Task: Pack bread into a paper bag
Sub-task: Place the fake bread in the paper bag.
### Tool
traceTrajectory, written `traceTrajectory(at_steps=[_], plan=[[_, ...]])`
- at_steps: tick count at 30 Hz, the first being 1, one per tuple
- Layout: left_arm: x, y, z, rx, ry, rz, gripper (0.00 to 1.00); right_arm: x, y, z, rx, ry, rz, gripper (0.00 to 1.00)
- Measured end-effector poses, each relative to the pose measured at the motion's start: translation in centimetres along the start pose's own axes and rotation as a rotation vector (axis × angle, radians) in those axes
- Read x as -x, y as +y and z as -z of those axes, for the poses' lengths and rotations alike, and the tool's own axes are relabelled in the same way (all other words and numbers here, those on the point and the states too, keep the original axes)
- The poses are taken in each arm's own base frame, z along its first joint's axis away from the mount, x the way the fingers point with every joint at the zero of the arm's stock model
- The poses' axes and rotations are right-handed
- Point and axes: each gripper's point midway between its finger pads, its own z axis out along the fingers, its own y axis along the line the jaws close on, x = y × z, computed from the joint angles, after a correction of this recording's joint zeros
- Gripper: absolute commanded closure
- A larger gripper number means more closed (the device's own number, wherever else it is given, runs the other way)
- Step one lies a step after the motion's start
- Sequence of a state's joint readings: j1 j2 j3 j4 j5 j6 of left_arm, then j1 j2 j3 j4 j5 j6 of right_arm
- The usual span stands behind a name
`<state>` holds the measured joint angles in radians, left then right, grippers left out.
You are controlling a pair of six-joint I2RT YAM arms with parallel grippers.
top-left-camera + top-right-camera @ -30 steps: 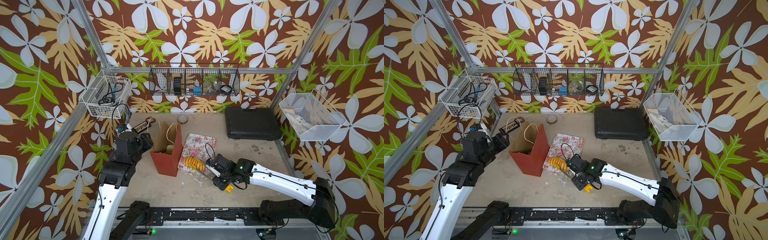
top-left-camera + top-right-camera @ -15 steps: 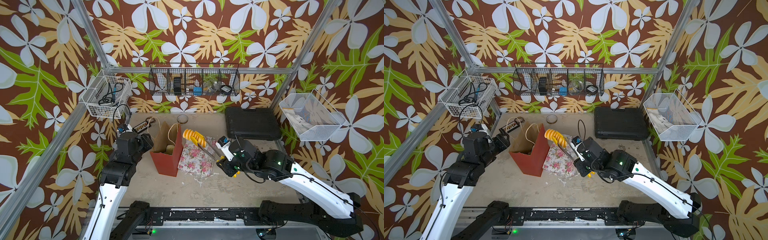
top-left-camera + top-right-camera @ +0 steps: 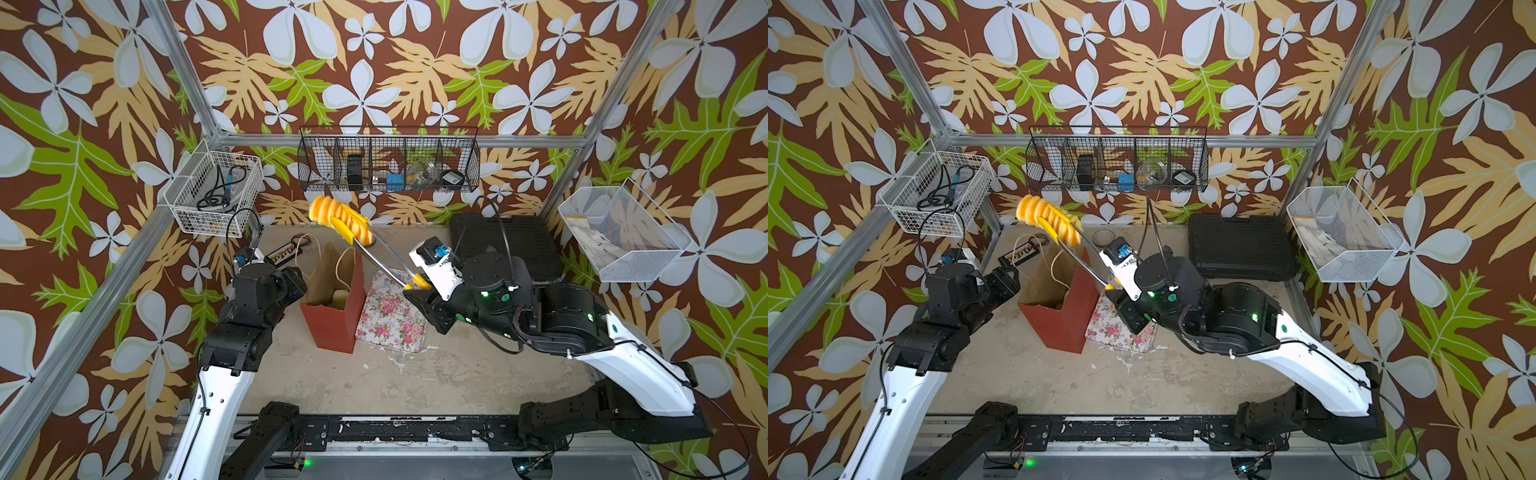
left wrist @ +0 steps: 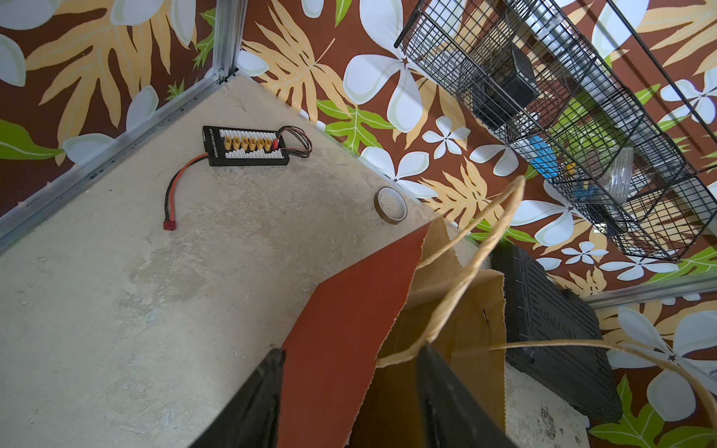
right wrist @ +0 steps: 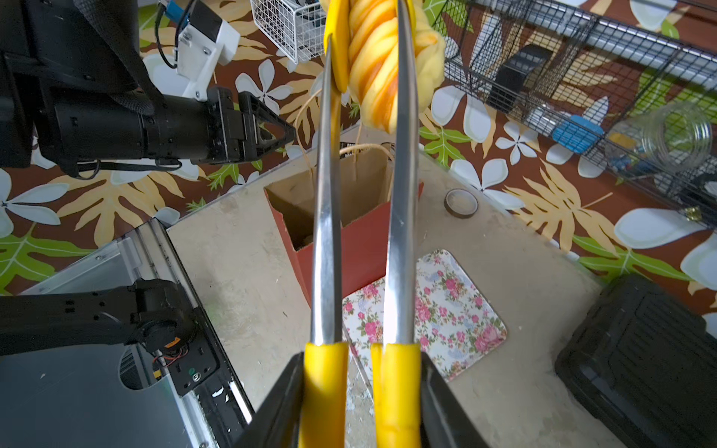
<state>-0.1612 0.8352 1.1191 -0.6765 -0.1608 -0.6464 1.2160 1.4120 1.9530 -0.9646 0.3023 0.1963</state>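
The paper bag [image 3: 336,324] stands open on the table, red outside and brown inside, with pale cord handles. A pale piece of bread [image 3: 338,297] lies at its bottom. My left gripper [image 4: 349,388] is part open astride the bag's side wall, one finger on the red face and one inside. My right gripper [image 5: 361,388] is shut on the yellow handles of the steel tongs [image 5: 326,232]. The tongs' tips pinch a long ridged golden loaf [image 3: 338,218], which hangs high above the bag's far rim. In both top views the loaf [image 3: 1048,220] is level with the wall baskets.
A floral tray [image 3: 390,320] lies just right of the bag. A black case [image 3: 507,245] sits at the back right. A tape roll [image 4: 390,204] and a connector board [image 4: 246,145] lie behind the bag. Wire baskets [image 3: 386,160] hang on the walls.
My right arm has lifted the tongs and loaf off the floral tray, raising them up and back until they are above the bag. The left arm and the bag have stayed put.
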Motion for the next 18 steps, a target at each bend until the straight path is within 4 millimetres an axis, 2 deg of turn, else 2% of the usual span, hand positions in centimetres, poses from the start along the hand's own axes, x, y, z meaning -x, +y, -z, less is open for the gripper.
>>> traceTrajectory(at_steps=[3, 7, 12, 18], plan=[[0.3, 0.2, 0.4, 0.006, -0.02, 0.002, 0.41, -0.5, 1.1, -1.8, 0.021, 0.027, 0.03, 0.69], [1.4, 0.8, 1.3, 0.042, -0.064, 0.005, 0.42, -2.4, 2.5, -3.4, 0.07, 0.072, 0.044, 0.69], [4.1, 2.3, 4.0, 0.133, -0.19, 0.031, 0.42, -4.0, 3.7, -4.9, 0.12, 0.106, 0.043, 0.68], [6.7, 3.6, 6.7, 0.22, -0.306, 0.064, 0.42, -4.7, 4.8, -5.9, 0.16, 0.106, 0.013, 0.68]])
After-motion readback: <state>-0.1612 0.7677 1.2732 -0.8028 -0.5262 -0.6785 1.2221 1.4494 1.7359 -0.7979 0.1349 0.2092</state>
